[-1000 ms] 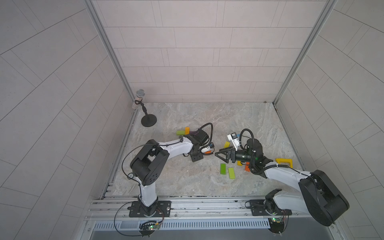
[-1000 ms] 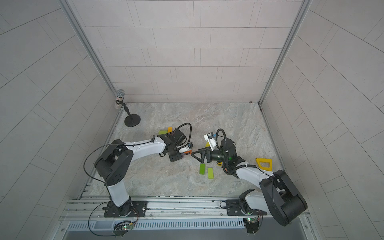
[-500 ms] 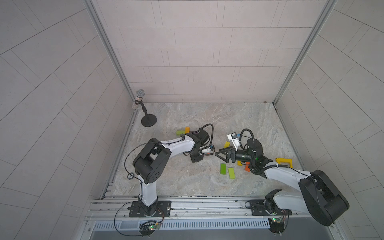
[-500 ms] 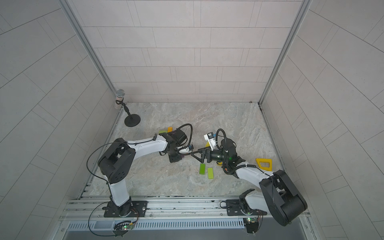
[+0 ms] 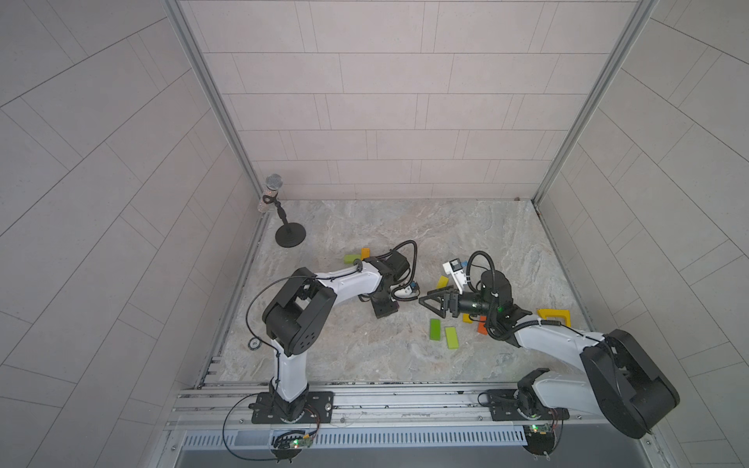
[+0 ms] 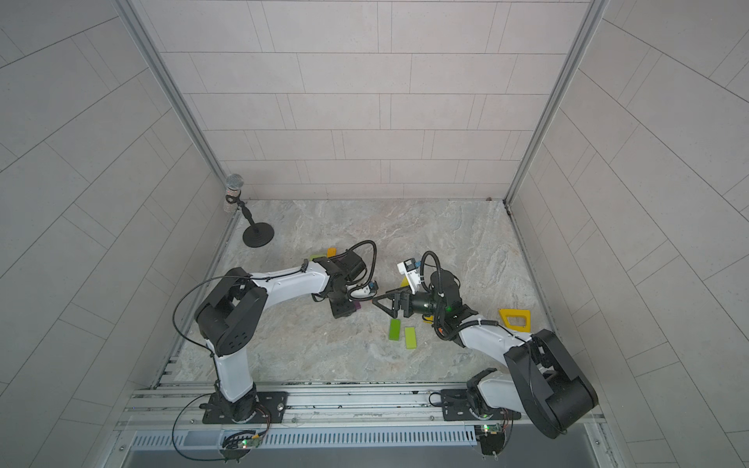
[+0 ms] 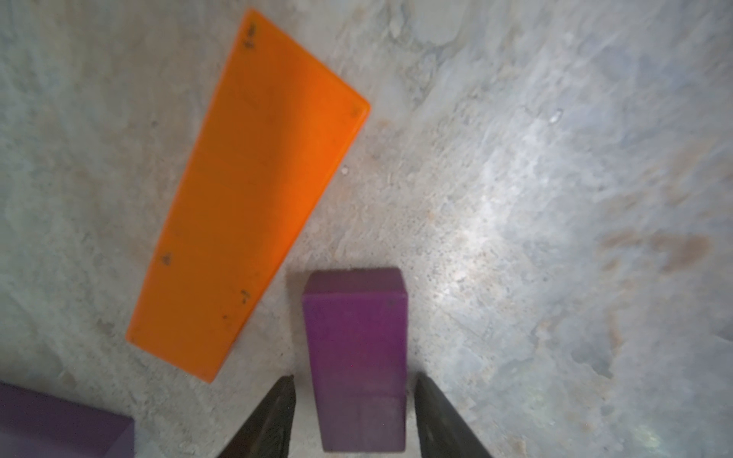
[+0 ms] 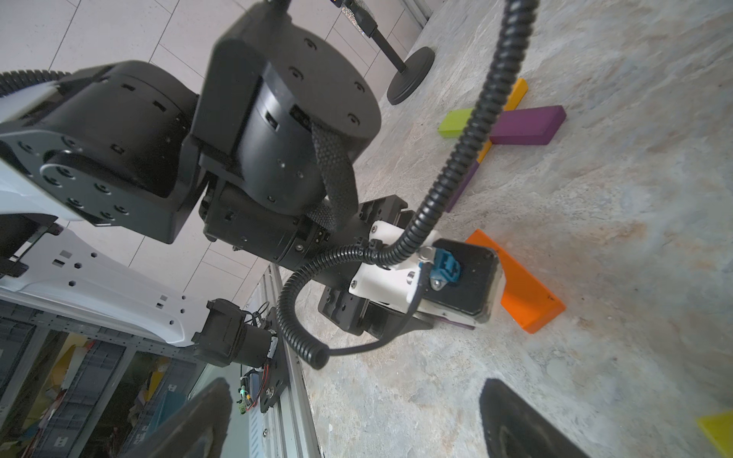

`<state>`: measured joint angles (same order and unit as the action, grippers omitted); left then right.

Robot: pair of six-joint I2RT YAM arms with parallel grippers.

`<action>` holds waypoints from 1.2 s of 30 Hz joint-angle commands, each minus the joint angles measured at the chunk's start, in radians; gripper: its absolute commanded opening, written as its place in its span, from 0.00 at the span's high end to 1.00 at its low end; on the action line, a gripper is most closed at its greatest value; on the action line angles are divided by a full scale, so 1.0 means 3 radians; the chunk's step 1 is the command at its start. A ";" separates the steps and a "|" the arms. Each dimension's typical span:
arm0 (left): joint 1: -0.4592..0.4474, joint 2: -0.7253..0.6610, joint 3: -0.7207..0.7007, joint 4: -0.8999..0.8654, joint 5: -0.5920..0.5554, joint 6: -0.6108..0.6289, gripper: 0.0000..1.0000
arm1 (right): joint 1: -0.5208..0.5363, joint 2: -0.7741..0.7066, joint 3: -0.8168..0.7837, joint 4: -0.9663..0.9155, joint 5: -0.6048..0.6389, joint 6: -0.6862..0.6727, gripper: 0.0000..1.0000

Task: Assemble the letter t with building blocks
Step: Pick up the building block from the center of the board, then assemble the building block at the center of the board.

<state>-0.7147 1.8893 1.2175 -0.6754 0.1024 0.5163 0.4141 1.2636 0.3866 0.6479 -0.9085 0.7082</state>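
Left hand (image 7: 355, 378): open, low over the desk (image 7: 555, 198), fingers either side of a purple block (image 7: 355, 337), slim gap on each side.
Purple block: on the desk, just beside an orange block (image 7: 254, 198), not touching it.
Right hand (image 8: 355, 382): wide open, holds nothing, points toward the left hand.
Green pair: green block (image 5: 435, 329) and lime block (image 5: 452, 337), side by side on the desk near the right hand.
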 commanded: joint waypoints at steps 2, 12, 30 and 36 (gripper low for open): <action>-0.0034 0.0124 0.0082 0.0022 0.0049 -0.0037 0.45 | 0.0010 0.0003 -0.0016 0.0111 -0.0038 0.0002 0.00; -0.0040 0.0283 0.0296 -0.0241 0.0116 -0.0156 0.65 | 0.0010 -0.0022 -0.0021 0.0097 -0.0034 0.0001 0.00; 0.0051 -0.1079 -0.0617 0.0134 -0.0164 -0.1733 0.86 | 0.0005 -0.0038 -0.0016 -0.0013 0.0064 -0.0061 0.00; 0.0054 -0.1505 -0.0863 0.0354 -0.0803 -0.2820 0.86 | 0.0004 -0.0077 -0.0041 -0.0101 0.0221 -0.0149 0.00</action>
<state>-0.7063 1.4864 0.9855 -0.6128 -0.0170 -0.1036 0.4141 1.2503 0.3855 0.6224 -0.8726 0.6876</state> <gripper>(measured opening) 0.323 0.997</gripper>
